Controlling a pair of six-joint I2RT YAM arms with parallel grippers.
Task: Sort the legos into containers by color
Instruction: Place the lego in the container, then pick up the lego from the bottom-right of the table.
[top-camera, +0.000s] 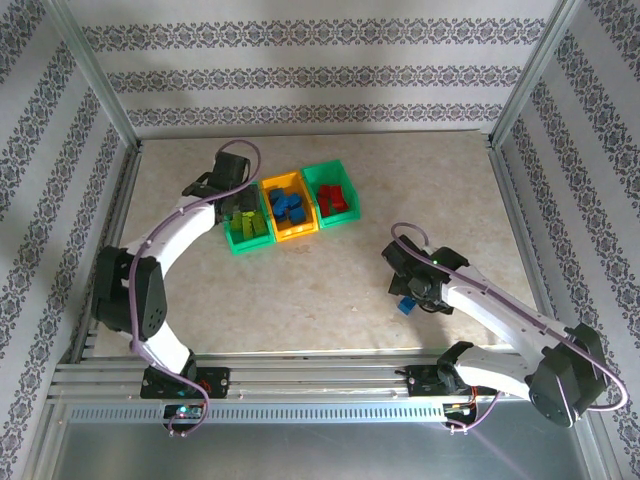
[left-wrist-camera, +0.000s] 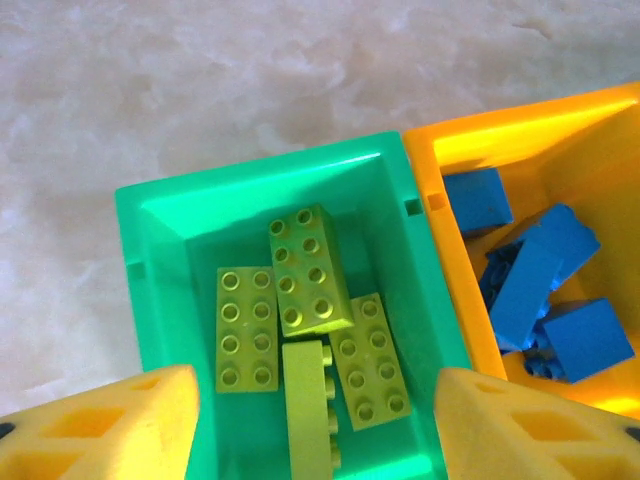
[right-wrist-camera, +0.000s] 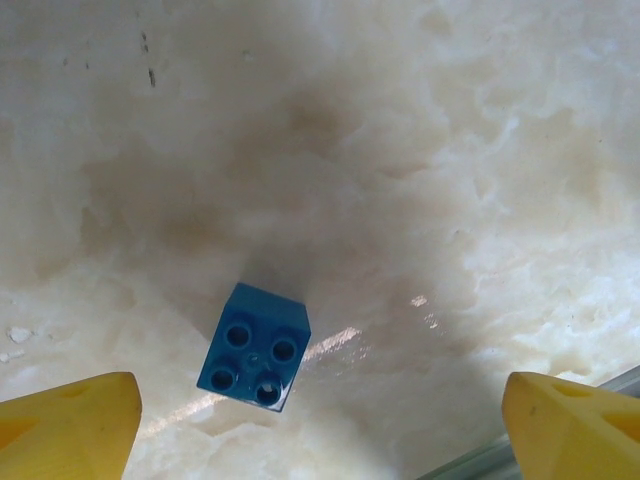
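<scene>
L end effector (left-wrist-camera: 320, 445) above left green bin (left-wrist-camera: 150, 225). Yellow fingers (left-wrist-camera: 100, 425) spread wide, one at each lower corner of the wrist view, nothing gripped btwn them. Directly beneath: four yellow-green legos (left-wrist-camera: 310, 270) in that bin. Three flat w/ studs up, one on its side closest to the fingers. Largest-looking one skewed and overlapping its neighbours.

Beside the finger at the view's right edge, touching the green bin's wall: orange-yellow bin (left-wrist-camera: 425, 190) w/ a heap of blue legos (left-wrist-camera: 545, 285) inside.

In top view, same end effector at the left end of the bin row. Third bin, also green (top-camera: 322, 172), on the far side of the orange one, away from L end effector, w/ red legos (top-camera: 336, 197) in it. All three bins side by side, walls touching or nearly so.

R end effector (right-wrist-camera: 320, 430) well apart from the bins, pointing down at bare marbled table (right-wrist-camera: 420, 150). Fingers (right-wrist-camera: 65, 425) wide open, empty. Single blue lego (right-wrist-camera: 255, 345), four studs up, slightly rotated, on the table btwn the fingers. Nearer the finger at the view's left edge, touching neither. In top view, that brick just below R end effector, partly tucked under it, on the side toward the arm bases.
</scene>
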